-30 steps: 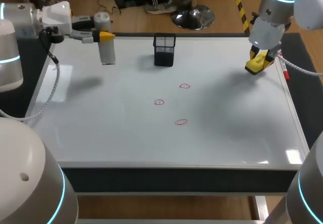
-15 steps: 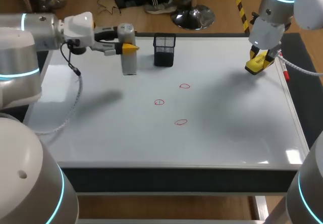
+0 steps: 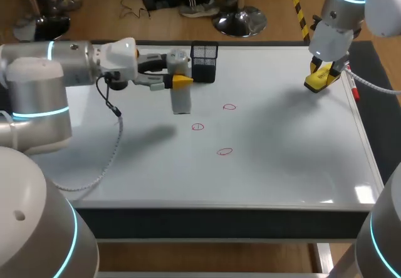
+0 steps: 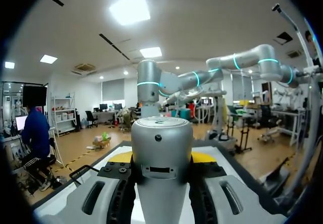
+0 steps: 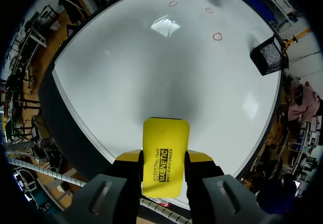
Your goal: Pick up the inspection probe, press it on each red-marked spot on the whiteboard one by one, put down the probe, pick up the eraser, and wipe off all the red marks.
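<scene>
the left jaws are clamped on the probe (image 3: 181,99) from both sides and hold it upright, its lower end over the whiteboard (image 3: 282,159), with the mesh cup (image 3: 204,61) just beyond them. the three red marks (image 3: 197,127) lie ahead of the left jaws, the nearest close by the probe's foot; the foot seems clear of the board, though i cannot be sure from this angle. the right jaws grip the yellow eraser (image 5: 164,151) between their tips above the board's far right edge, well apart from the marks.
</scene>
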{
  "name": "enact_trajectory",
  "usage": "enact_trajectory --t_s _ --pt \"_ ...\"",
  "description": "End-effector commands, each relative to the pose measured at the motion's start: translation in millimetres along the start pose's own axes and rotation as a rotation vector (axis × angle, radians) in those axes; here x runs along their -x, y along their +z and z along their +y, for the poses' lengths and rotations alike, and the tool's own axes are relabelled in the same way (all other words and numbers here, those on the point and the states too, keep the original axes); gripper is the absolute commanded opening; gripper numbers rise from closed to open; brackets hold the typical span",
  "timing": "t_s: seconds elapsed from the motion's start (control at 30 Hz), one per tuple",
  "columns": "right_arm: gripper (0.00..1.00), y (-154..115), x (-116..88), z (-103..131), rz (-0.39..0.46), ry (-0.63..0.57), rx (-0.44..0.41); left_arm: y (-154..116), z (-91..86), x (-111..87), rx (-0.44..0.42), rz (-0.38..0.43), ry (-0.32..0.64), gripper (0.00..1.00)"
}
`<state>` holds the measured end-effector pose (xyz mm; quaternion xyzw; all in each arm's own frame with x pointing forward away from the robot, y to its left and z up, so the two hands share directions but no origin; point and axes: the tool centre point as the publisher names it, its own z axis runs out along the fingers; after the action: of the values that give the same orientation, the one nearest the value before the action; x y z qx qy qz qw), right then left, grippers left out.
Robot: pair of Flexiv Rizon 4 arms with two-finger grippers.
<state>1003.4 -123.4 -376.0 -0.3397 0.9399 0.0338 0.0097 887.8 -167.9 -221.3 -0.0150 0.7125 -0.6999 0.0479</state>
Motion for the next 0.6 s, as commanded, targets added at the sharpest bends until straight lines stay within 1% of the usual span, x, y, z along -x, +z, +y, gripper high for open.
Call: enact_trajectory --t_s 0.03,0.37,0.6 --pt "0.00 -1 0 0 0.002 -0.002 -0.002 15 7.9 0.8 -0.010 0.014 -0.009 0.00" --pt "0.00 -1 0 0 0.002 -0.002 -0.002 33 25.9 -5.7 -0.009 0.056 -0.020 0.00" --pt "0.00 -1 0 0 0.002 -0.002 -0.002 35 35.4 -10.6 -0.001 0.060 -0.028 0.00"
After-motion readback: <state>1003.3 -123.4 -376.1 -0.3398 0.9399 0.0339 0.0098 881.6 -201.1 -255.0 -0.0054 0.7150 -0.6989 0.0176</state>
